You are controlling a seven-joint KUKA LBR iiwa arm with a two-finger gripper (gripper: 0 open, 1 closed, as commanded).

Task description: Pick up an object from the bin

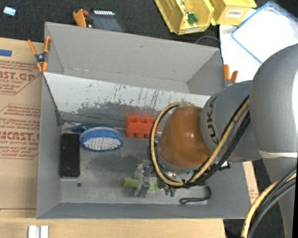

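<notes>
**Grey bin [128, 58], loose items**

Gripper [145, 184]: down near the bin floor, lower centre of frame, just beside a small green cylinder [130, 182]; open or closed, I cannot tell.
Blue brush [101, 138] and black block [69, 155]: left side.
Orange brick [139, 126]: centre, against the back wall.

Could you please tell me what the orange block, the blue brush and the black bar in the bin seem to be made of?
Orange block: probably hard moulded plastic, uniform colour, notched brick-like edge. Blue brush: smooth plastic body with white bristles, likely synthetic. Black bar: matte and dull, perhaps plastic or rubber; the look leaves it open.
</notes>
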